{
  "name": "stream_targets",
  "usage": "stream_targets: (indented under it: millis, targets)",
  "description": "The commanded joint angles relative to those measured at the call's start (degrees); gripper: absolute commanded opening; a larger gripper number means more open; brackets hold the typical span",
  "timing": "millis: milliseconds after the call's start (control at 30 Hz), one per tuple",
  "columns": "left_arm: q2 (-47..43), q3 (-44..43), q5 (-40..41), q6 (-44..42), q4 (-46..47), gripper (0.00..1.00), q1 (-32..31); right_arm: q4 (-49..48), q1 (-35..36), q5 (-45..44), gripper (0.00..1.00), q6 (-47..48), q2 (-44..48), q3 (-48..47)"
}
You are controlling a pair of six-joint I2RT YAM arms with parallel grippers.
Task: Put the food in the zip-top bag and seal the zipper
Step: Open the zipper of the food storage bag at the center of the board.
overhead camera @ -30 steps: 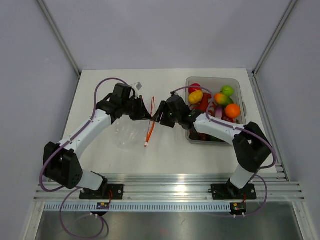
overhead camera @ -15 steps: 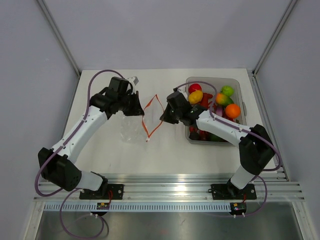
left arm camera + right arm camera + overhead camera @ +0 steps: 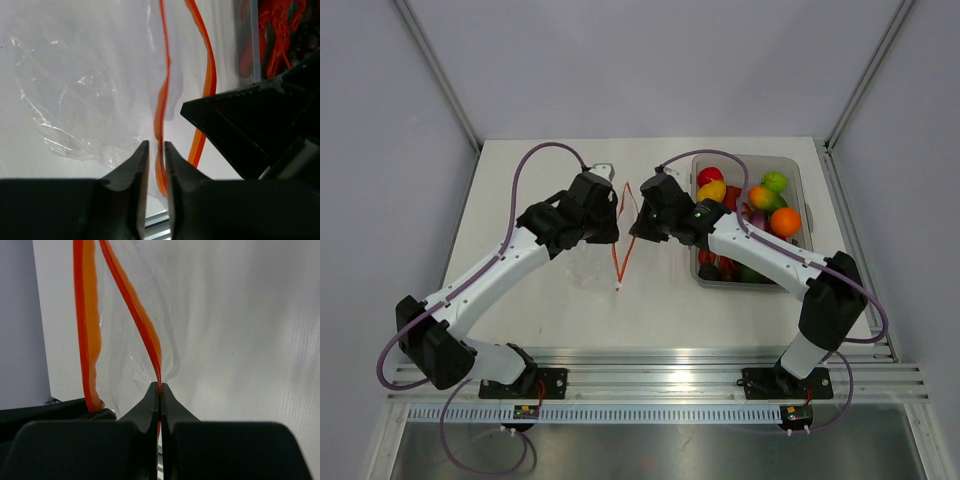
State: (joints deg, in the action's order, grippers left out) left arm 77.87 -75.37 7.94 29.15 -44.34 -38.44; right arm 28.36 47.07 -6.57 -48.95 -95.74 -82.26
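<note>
Right gripper (image 3: 159,386) jaws pressed together, pinching one lip of the red-orange zipper (image 3: 142,325) right at the fingertips; the strip runs up and away from the tips in the right wrist view. Left gripper (image 3: 155,146) jaws nearly closed with only a thin slit between them, and the other lip of the zipper passes down through that slit, where it sits loosely. The two lips are pulled apart: in the left wrist view the second lip curves off to the right of the left jaws toward the black body of the right gripper, and in the right wrist view the second lip hangs left of the jaws and ends at the dark left gripper. Zip-top bag (image 3: 70,95) hangs below and left of the left jaws, thin clear film, crumpled and wrinkled, lower part resting on the white table (image 3: 520,180). From the top view the grippers face each other tip to tip, close together, with the mouth of the bag raised between them and the strip trailing toward the near edge. Both arms reach forward from their bases and bend inward at the elbow, wrists meeting over the middle of the table, purple cables (image 3: 545,150) looping above each. Toy food (image 3: 785,221), glossy and rounded in red, yellow, orange and green, sits heaped in a rigid clear tub (image 3: 803,180) behind the right gripper, well apart from the bag.
</note>
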Motion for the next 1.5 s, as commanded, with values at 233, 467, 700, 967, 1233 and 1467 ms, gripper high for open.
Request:
stream_targets:
  millis: [233,467,700,967,1233,1467]
  targets:
    - [-1.0,-0.4,5.2,2.8,3.7,0.54,-0.1,0.6,0.5,-2.4,0.0,-2.5,1.6,0.7]
    - [1.6,0.2,5.1,3.2,4.5,0.48,-0.4,-0.1,0.6,-2.2,0.0,-2.5,2.7,1.7]
    - [2.3,0.4,3.4,2.8,6.1,0.52,-1.6,0.2,0.5,-2.1,0.0,-2.4,2.4,2.1]
    - [3.3,1.7,1.5,2.2,7.2,0.49,-2.2,-0.1,0.6,-1.9,0.0,-2.4,2.7,2.0]
    - [5.3,3.1,2.1,2.3,8.0,0.46,-2.6,-0.1,0.5,-1.8,0.0,-2.4,3.5,2.5]
    - [6.3,0.5,6.3,0.8,4.1,0.05,-2.5,2.3,0.4,-4.1,0.0,-1.3,4.1,2.7]
